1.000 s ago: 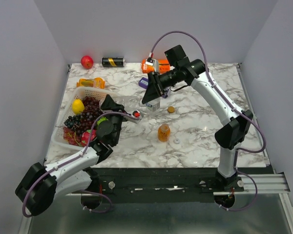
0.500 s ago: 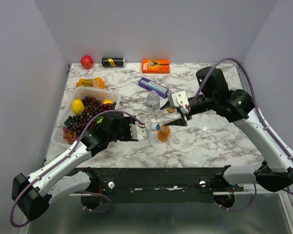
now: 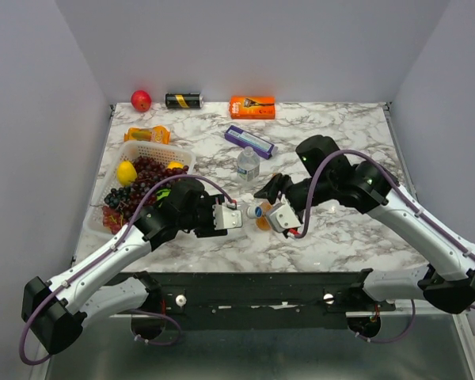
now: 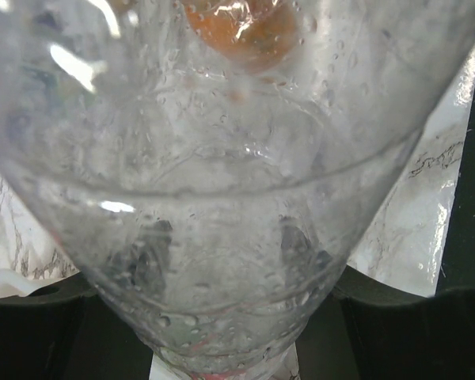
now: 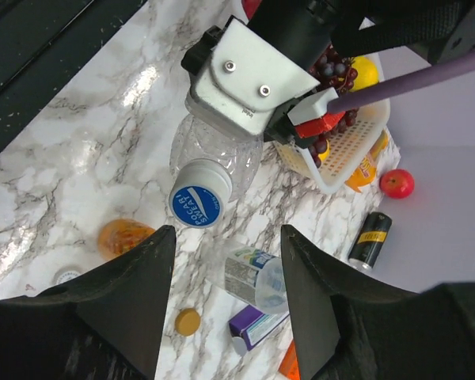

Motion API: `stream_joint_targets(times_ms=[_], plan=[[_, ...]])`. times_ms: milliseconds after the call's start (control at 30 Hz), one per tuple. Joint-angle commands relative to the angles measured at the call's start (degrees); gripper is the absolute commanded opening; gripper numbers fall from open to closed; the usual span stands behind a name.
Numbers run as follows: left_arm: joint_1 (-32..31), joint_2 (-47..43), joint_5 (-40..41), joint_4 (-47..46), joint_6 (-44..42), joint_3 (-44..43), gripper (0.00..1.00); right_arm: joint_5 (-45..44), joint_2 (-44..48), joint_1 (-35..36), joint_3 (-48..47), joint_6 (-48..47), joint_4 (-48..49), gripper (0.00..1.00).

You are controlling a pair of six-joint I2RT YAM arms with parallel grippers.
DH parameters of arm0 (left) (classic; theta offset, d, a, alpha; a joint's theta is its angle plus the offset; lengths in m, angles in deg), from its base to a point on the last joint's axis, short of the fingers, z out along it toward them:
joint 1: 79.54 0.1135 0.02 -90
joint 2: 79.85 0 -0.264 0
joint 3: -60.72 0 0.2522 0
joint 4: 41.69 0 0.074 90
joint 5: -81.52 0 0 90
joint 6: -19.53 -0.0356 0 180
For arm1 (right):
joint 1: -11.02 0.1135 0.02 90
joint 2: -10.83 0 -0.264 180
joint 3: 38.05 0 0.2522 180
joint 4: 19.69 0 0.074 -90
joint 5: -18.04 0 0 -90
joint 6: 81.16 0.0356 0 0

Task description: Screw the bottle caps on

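My left gripper (image 3: pixel 229 215) is shut on a clear bottle (image 5: pixel 214 150) and holds it on its side above the table; this bottle (image 4: pixel 222 158) fills the left wrist view. A blue cap (image 5: pixel 199 205) sits on its neck and also shows in the top view (image 3: pixel 256 210). My right gripper (image 5: pixel 226 237) is open and empty, its fingers facing the blue cap, a little short of it (image 3: pixel 271 207). The short orange bottle (image 5: pixel 123 237) stands just beyond. The labelled clear bottle (image 3: pixel 248 164) stands behind. An orange cap (image 5: pixel 188 321) and a whitish cap (image 5: pixel 66 275) lie loose on the table.
A white basket (image 3: pixel 146 150) of grapes and fruit stands at the left. A purple box (image 3: pixel 250 141), an orange box (image 3: pixel 252 106), a black can (image 3: pixel 183 100) and a red fruit (image 3: pixel 141 100) lie at the back. The marble table (image 3: pixel 340 142) ends at a black front rail.
My right arm left the labelled bottle standing and swung from the back to the centre, facing the blue cap. My left arm carried the clear bottle rightward to meet it.
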Motion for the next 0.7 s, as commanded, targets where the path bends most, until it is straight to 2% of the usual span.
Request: stream_joint_targets(times_ms=[0,300,533,667], plan=[[-0.01,-0.05,-2.67,-0.06,1.70,-2.33,0.00,-1.00,-1.11,1.34,0.00,-5.63,-2.51,0.61],[0.07,0.13,-2.23,-1.38,2.23,-2.25,0.00,0.58,-3.05,1.79,-1.23,-9.42,-7.08,0.54],[0.08,0.21,-1.88,-1.73,2.05,-1.98,0.00,2.33,-4.37,2.05,-2.20,-9.16,-5.33,0.50],[0.16,0.04,-1.71,-2.08,2.31,-1.90,0.00,2.60,-4.90,2.23,-2.46,-8.46,-4.36,0.42]])
